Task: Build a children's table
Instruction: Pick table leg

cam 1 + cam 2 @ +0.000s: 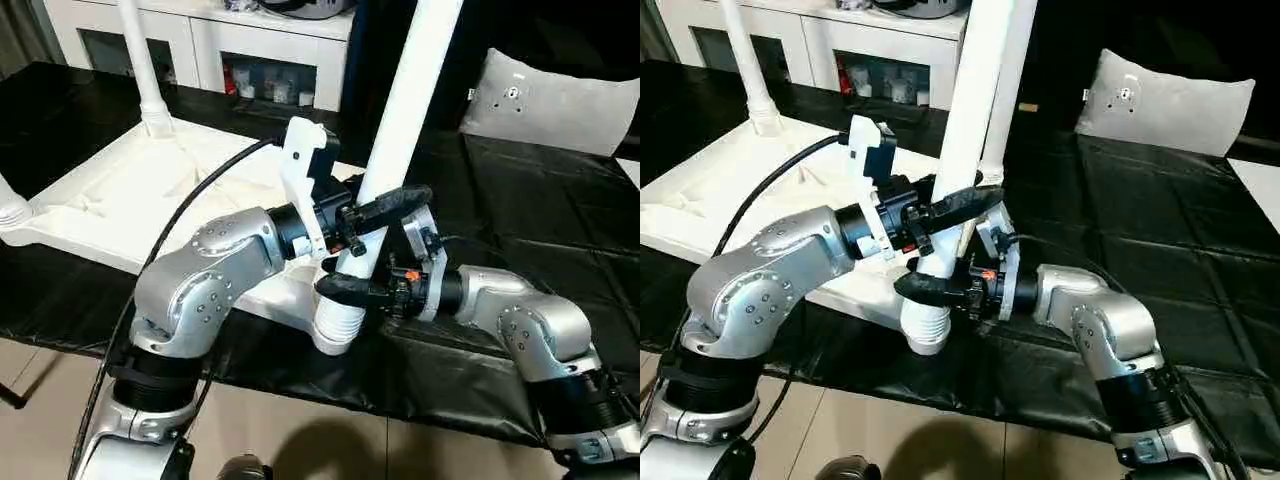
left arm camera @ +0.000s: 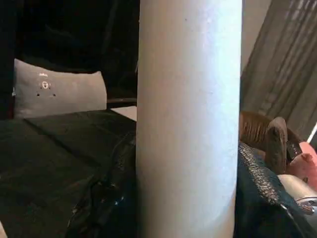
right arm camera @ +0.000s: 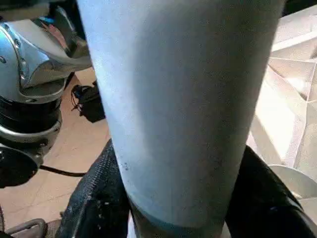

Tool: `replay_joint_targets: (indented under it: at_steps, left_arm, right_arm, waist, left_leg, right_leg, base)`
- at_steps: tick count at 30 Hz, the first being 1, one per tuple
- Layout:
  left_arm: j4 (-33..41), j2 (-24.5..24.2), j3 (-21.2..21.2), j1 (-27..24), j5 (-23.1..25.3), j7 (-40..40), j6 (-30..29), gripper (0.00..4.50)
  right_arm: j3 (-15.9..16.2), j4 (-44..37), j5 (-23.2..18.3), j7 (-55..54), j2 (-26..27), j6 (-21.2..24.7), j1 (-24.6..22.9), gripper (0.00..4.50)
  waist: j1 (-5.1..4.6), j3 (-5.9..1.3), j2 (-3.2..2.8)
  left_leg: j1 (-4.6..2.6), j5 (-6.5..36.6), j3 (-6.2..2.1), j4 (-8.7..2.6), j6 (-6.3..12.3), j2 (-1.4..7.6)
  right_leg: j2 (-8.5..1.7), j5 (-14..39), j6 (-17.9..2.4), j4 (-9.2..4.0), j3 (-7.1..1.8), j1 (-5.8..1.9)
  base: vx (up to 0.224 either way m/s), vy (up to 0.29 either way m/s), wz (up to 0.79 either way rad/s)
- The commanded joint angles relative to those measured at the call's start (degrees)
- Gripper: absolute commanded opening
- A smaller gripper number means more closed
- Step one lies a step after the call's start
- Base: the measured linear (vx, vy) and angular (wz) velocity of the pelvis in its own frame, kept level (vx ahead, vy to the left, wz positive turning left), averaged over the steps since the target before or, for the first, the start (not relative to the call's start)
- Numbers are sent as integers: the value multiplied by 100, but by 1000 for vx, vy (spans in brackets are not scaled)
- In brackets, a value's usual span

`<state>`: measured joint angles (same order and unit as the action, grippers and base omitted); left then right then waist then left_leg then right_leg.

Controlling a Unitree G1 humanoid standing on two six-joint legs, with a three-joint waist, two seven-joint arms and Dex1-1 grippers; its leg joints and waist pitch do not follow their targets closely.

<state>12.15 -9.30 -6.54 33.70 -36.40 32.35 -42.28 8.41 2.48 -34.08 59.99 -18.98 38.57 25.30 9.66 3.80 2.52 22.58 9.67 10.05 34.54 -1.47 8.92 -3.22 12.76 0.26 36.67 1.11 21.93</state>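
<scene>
Jaws of left gripper (image 1: 385, 212) and right gripper (image 1: 352, 288) pinching smooth white tapered leg (image 1: 400, 110) above ribbed tabletop (image 1: 120, 200).

Even indoor light; glare on the white leg (image 1: 405, 90); soft, blurred wrist close-ups; dark background

No text can be read; a small round mark on the grey pillow (image 1: 555, 100), upper right, is perhaps a logo.
</scene>
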Motion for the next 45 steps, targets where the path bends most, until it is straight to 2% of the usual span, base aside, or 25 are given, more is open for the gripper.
replay_joint_targets:
  at_steps: [1, 5, 11, 15, 16, 17, 18, 20, 21, 22, 24, 27, 28, 30, 31, 32, 34, 36, 37, 39, 40, 41, 42, 43, 45]
  left_arm:
    - [81, 80, -87, 89, -144, 98, -152, 240]
    - [165, 189, -6, 94, -367, 98, -263, 261]
    - [521, 340, -329, 29, -504, 284, -238, 321]
    - [458, 627, -348, 42, -404, 119, -95, 341]
    - [402, 648, -277, 40, -394, 89, -33, 342]
    - [402, 648, -277, 40, -394, 89, -33, 342]
    - [303, 745, -32, 14, -466, -33, 55, 342]
    - [234, 816, 125, -6, -502, -114, 143, 342]
    - [47, 934, 416, -49, -581, -253, 286, 342]
    - [47, 934, 416, -49, -581, -253, 286, 342]
    - [-138, 1044, 811, -124, -812, -311, 420, 342]
    - [-148, 975, 1039, -259, -842, -283, 548, 342]
    - [-147, 945, 1095, -297, -801, -290, 577, 342]
    - [-144, 744, 1198, -465, -509, -370, 699, 342]
    - [-144, 744, 1198, -465, -509, -370, 699, 342]
    - [-135, 682, 1221, -505, -435, -452, 723, 342]
    - [-116, 452, 1226, -646, -124, -693, 764, 342]
    - [-77, 179, 1157, -898, 303, -918, 820, 342]
    - [-59, 99, 1122, -994, 460, -993, 872, 342]
    - [15, 39, 1056, -1192, 682, -1126, 934, 342]
    - [84, 47, 1014, -1397, 914, -1300, 1068, 342]
    - [165, 106, 1013, -1629, 1077, -1461, 1199, 342]
    - [227, 116, 991, -1812, 1206, -1585, 1220, 342]
    - [337, 134, 945, -2175, 1516, -1932, 1209, 342]
    - [433, 127, 890, -2503, 1835, -2317, 1165, 342]
  right_arm:
    - [-153, 57, -13, -232, 6, 27, 55, 196]
    - [-128, 80, 36, -306, 45, -2, 57, 195]
    - [-76, 233, 306, -573, 288, -295, 31, 193]
    - [-259, 286, 346, -976, 528, -538, 7, 193]
    - [-332, 312, 361, -1119, 577, -573, -10, 193]
    - [-332, 312, 361, -1119, 577, -573, -10, 193]
    - [-400, 303, 399, -1346, 638, -524, -57, 193]
    - [-389, 211, 383, -1351, 634, -476, -110, 193]
    - [-353, -34, 301, -1251, 598, -401, -256, 193]
    - [-353, -34, 301, -1251, 598, -401, -256, 193]
    - [-428, -293, 178, -1233, 576, -370, -441, 192]
    - [-548, -436, 223, -1421, 546, -504, -647, 191]
    - [-588, -476, 231, -1499, 537, -525, -708, 191]
    - [-709, -609, 339, -1781, 524, -582, -919, 191]
    - [-709, -609, 339, -1781, 524, -582, -919, 191]
    - [-708, -679, 456, -1869, 482, -623, -968, 191]
    - [-792, -859, 750, -2233, 422, -731, -1090, 191]
    - [-960, -976, 1051, -2763, 425, -794, -1176, 191]
    - [-1023, -1008, 1111, -2945, 435, -780, -1199, 191]
    - [-1122, -1047, 1155, -3163, 480, -769, -1216, 191]
    - [-1181, -1114, 1153, -3323, 523, -740, -1256, 191]
    - [-1205, -1203, 1196, -3470, 596, -800, -1313, 191]
    - [-1200, -1261, 1240, -3619, 665, -785, -1353, 191]
    - [-1064, -1304, 1636, -3917, 695, -1032, -1470, 191]
    - [-956, -1312, 2056, -4149, 735, -1508, -1616, 191]
  waist:
    - [-15, -408, 30]
    - [-13, -406, 41]
    - [-11, -404, 32]
    - [-10, -401, 33]
    - [-12, -400, 77]
    - [-13, -401, 59]
    - [-26, -405, -31]
    - [-52, -402, 17]
    - [-48, -402, 5]
    - [-39, -403, 10]
    - [-20, -409, -33]
    - [-46, -405, 19]
    - [-47, -399, 15]
    - [-79, -393, -54]
    - [-106, -384, -46]
    - [-108, -389, -89]
    - [-149, -382, -83]
    - [-188, -376, -144]
    - [-199, -382, -122]
    - [-197, -380, -123]
    - [-206, -379, -93]
    - [-210, -377, -94]
    - [-208, -382, -113]
    - [-212, -392, -232]
    - [-260, -384, -154]
  left_leg:
    - [-174, 848, -140, -398, -158, 393]
    - [-168, 863, -139, -398, -182, 388]
    - [-168, 885, -142, -405, -175, 393]
    - [-167, 911, -142, -412, -201, 399]
    - [-160, 878, -143, -415, -175, 397]
    - [-166, 874, -140, -415, -175, 398]
    - [-173, 918, -151, -416, -217, 399]
    - [-170, 1020, -149, -427, -271, 394]
    - [-180, 1058, -150, -430, -289, 395]
    - [-184, 1046, -143, -423, -281, 394]
    - [-174, 1064, -153, -422, -296, 390]
    - [-167, 1139, -157, -438, -290, 389]
    - [-163, 1145, -158, -445, -284, 387]
    - [-179, 1242, -175, -463, -325, 398]
    - [-184, 1382, -171, -474, -358, 399]
    - [-189, 1425, -188, -477, -392, 395]
    - [-186, 1498, -193, -494, -446, 398]
    - [-202, 1617, -200, -503, -529, 392]
    - [-203, 1612, -197, -499, -531, 389]
    - [-202, 1605, -193, -504, -503, 392]
    - [-198, 1604, -181, -500, -482, 389]
    - [-189, 1548, -181, -502, -455, 399]
    - [-182, 1499, -185, -504, -423, 406]
    - [-186, 1478, -197, -496, -452, 412]
    - [-173, 1555, -189, -515, -481, 408]
  right_leg:
    - [-504, 609, -1081, -434, -203, -186]
    - [-509, 658, -1101, -436, -199, -189]
    - [-509, 662, -1050, -441, -205, -183]
    - [-514, 703, -1029, -451, -210, -178]
    - [-514, 701, -1007, -442, -206, -191]
    - [-515, 704, -998, -447, -207, -179]
    - [-510, 699, -997, -445, -209, -162]
    - [-494, 668, -995, -461, -205, -183]
    - [-493, 651, -989, -466, -207, -181]
    - [-493, 602, -999, -462, -210, -181]
    - [-492, 473, -1038, -453, -208, -193]
    - [-492, 548, -989, -472, -204, -205]
    - [-493, 603, -956, -480, -207, -206]
    - [-485, 800, -831, -497, -214, -181]
    - [-477, 921, -770, -521, -213, -176]
    - [-482, 972, -761, -507, -211, -178]
    - [-473, 1058, -728, -529, -209, -173]
    - [-462, 1131, -643, -524, -213, -146]
    - [-463, 1151, -619, -532, -219, -144]
    - [-471, 1224, -615, -538, -227, -137]
    - [-464, 1251, -611, -548, -228, -136]
    - [-466, 1191, -611, -550, -230, -137]
    - [-472, 1085, -623, -539, -230, -138]
    - [-465, 940, -635, -517, -232, -113]
    - [-439, 910, -595, -539, -216, -134]
  base:
    - [0, 0, 0]
    - [0, 0, 0]
    - [0, 0, 0]
    - [0, 0, 0]
    - [0, 0, 0]
    - [0, 0, 0]
    - [0, 0, 0]
    - [0, 0, 0]
    - [0, 0, 0]
    - [0, 0, 0]
    - [0, 0, 0]
    - [0, 0, 0]
    - [0, 0, 0]
    - [0, 0, 0]
    - [0, 0, 0]
    - [0, 0, 0]
    - [0, 0, 0]
    - [0, 0, 0]
    - [0, 0, 0]
    - [0, 0, 0]
    - [0, 0, 0]
    - [0, 0, 0]
    - [0, 0, 0]
    - [0, 0, 0]
    - [0, 0, 0]
